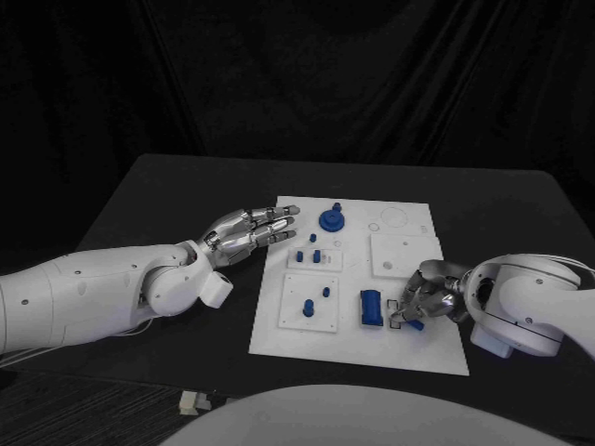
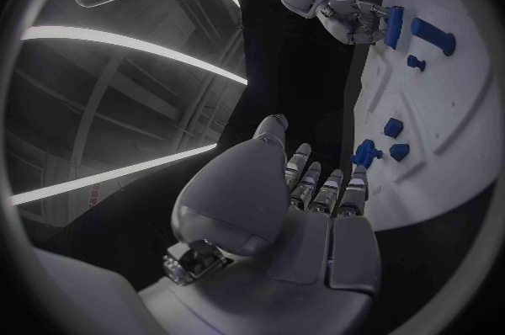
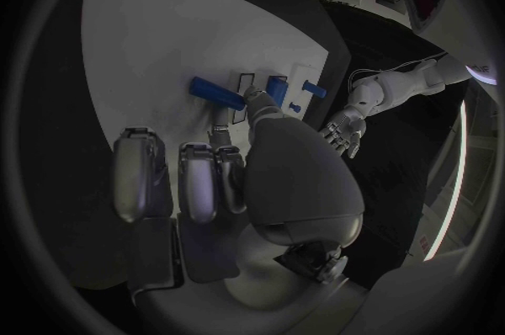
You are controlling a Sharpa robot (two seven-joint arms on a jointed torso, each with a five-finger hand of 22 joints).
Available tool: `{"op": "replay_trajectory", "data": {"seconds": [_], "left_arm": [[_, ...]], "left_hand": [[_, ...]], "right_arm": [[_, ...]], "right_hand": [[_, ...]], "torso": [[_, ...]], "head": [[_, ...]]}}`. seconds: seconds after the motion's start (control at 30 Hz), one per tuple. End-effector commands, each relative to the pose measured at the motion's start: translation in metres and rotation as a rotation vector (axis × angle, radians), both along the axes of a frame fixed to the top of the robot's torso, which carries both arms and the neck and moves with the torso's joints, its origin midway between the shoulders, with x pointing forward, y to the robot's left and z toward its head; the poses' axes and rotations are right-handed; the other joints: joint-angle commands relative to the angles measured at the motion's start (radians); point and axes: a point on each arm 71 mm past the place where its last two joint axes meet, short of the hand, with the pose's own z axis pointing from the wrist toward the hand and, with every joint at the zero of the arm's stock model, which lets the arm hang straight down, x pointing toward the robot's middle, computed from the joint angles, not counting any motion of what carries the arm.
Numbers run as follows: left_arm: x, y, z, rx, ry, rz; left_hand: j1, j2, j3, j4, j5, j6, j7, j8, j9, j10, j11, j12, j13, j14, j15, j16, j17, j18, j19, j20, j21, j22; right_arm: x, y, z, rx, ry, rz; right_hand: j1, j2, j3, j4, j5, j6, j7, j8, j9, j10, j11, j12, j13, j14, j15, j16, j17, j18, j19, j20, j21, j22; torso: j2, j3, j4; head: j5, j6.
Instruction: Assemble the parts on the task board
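While your left hand (image 1: 251, 229) is hovering spread and empty at the task board's (image 1: 431, 348) nine o'clock edge, your right hand (image 1: 425, 299) is touching a blue block (image 1: 372, 308); its grasp is unclear.

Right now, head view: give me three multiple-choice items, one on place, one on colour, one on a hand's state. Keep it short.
1. Where is the right hand?
A. over the task board's right edge
B. off the table
C. at the board's far left corner

2. What colour are the parts?
A. red
B. blue
C. green

3. How is the left hand?
A. gripping a part
B. open, holding nothing
C. pressed flat on the table

Key: A, it sits beside the blue block on the task board; B, every part is blue; B, its fingers are spread, empty.
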Motion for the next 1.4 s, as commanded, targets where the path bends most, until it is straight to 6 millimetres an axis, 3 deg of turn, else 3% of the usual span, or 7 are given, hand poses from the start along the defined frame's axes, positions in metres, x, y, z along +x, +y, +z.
{"op": "replay_trajectory", "data": {"seconds": [0.03,0.27,0.47,0.5,0.8,1.4], "left_arm": [[-0.001,-0.002,0.001,-0.018,-0.001,-0.011],[-0.001,-0.002,0.0,-0.018,-0.001,-0.011],[-0.001,-0.003,0.0,-0.018,0.001,-0.013],[-0.001,-0.003,0.0,-0.018,0.001,-0.014],[-0.001,-0.002,-0.001,-0.017,0.003,-0.013],[-0.001,-0.002,-0.002,-0.012,0.009,-0.015]], "left_hand": [[0.013,0.001,0.002,-0.005,0.007,0.005,0.013,0.005,0.001,-0.001,0.006,0.004,0.001,0.001,0.006,0.005,0.001,-0.017,-0.002,0.006,0.0,-0.001],[0.013,0.001,0.003,-0.006,0.008,0.005,0.013,0.005,0.001,-0.001,0.006,0.004,0.001,0.001,0.006,0.005,0.001,-0.018,-0.001,0.006,0.001,-0.001],[0.013,0.002,0.003,-0.006,0.009,0.005,0.013,0.005,0.001,-0.001,0.006,0.003,0.001,0.001,0.007,0.005,0.001,-0.018,-0.001,0.007,0.001,0.0],[0.013,0.002,0.003,-0.006,0.009,0.005,0.013,0.005,0.001,-0.001,0.006,0.003,0.001,0.001,0.007,0.005,0.001,-0.018,-0.001,0.007,0.001,0.0],[0.014,0.003,0.004,-0.007,0.01,0.006,0.014,0.006,0.001,0.0,0.006,0.003,0.001,0.001,0.007,0.006,0.001,-0.018,-0.001,0.007,0.001,0.0],[0.014,0.003,0.004,-0.007,0.01,0.006,0.014,0.006,0.001,0.0,0.006,0.003,0.001,0.001,0.007,0.006,0.001,-0.018,-0.001,0.007,0.001,0.0]], "right_arm": [[-0.002,0.002,-0.002,-0.012,0.007,0.036],[-0.002,0.003,-0.002,-0.004,-0.004,0.027],[-0.001,0.002,-0.001,0.009,-0.023,0.006],[-0.001,0.002,0.0,0.012,-0.027,0.0],[-0.003,-0.003,0.001,0.046,-0.01,-0.068],[-0.003,-0.018,-0.005,0.183,0.18,-0.331]], "right_hand": [[0.019,0.006,0.003,-0.016,0.041,-0.006,-0.001,0.012,-0.003,0.104,0.009,0.004,0.264,0.08,0.006,-0.003,0.167,0.02,0.007,0.007,-0.006,0.194],[0.023,0.019,0.012,-0.031,0.11,0.009,-0.007,0.029,-0.01,0.104,0.004,0.004,0.264,0.082,0.003,-0.001,0.171,0.02,0.008,0.005,-0.005,0.195],[0.01,0.037,0.031,-0.032,0.215,0.056,-0.027,0.049,-0.023,0.104,-0.013,0.004,0.264,0.085,-0.01,0.003,0.181,0.019,0.012,-0.006,0.001,0.197],[0.006,0.041,0.04,-0.031,0.251,0.071,-0.034,0.053,-0.028,0.104,-0.019,0.004,0.264,0.085,-0.016,0.004,0.183,0.018,0.014,-0.011,0.003,0.197],[-0.006,0.047,0.054,-0.026,0.273,0.093,-0.043,0.058,-0.036,0.104,-0.028,0.004,0.264,0.083,-0.023,-0.002,0.171,0.018,0.015,-0.018,0.003,0.197],[-0.035,0.054,0.062,-0.008,0.254,0.097,-0.045,0.055,-0.045,0.104,-0.03,0.004,0.264,0.083,-0.027,-0.003,0.171,0.019,0.015,-0.023,0.0,0.196]], "torso": [[0.0,-0.0001,-0.0001],[0.0,0.0001,0.0],[0.0,0.0,0.0],[0.0,0.0,0.0],[0.0,0.0,0.0],[0.0,-0.0001,-0.0004]], "head": [[0.0,0.0],[0.002,0.0],[0.001,0.0],[0.001,0.0],[0.002,0.0],[-0.001,0.0]]}}
